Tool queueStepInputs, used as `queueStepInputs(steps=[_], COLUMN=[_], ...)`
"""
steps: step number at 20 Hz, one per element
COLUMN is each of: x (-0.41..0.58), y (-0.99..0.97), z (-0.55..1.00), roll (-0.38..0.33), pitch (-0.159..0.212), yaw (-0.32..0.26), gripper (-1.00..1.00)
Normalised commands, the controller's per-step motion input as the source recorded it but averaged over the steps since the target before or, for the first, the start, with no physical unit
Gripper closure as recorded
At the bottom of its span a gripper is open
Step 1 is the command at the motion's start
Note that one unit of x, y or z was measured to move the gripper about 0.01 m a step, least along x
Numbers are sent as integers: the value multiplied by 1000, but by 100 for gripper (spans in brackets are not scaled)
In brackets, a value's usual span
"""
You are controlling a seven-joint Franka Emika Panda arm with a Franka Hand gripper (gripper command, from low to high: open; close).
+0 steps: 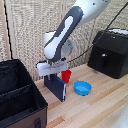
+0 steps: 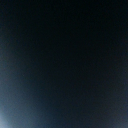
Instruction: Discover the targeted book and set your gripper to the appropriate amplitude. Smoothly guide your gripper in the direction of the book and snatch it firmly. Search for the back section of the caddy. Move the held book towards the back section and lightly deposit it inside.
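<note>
Navy book (image 1: 56, 86) with pale page edge; red cup (image 1: 66, 75); blue bowl (image 1: 82, 88); black caddy (image 1: 20, 97); black appliance (image 1: 110, 52); light wood-grain bench (image 1: 95, 110); white tool (image 1: 52, 66).

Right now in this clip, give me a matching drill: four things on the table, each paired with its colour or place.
Things:
1. book
2. bowl
3. cup
4. caddy

Descriptions:
A. red, behind the book
B. black fabric, at the exterior view's left
C. blue, on the wooden table
D. dark navy, standing upright under the end effector

Pairs: 1-D, 2-C, 3-A, 4-B
</note>
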Motion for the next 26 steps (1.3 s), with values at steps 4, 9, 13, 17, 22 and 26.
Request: queueStepInputs(steps=[4, 9, 13, 17, 22, 26], x=[22, 25, 140, 166, 81, 70], y=[-109, -180, -209, -184, -69, 36], z=[829, 997, 980, 938, 819, 761], roll=[91, 8, 0, 0, -7, -79], pitch=[-6, 24, 73, 78, 41, 0], yaw=[-169, -276, -281, -294, -332, -319], gripper=[100, 100, 100, 100, 100, 100])
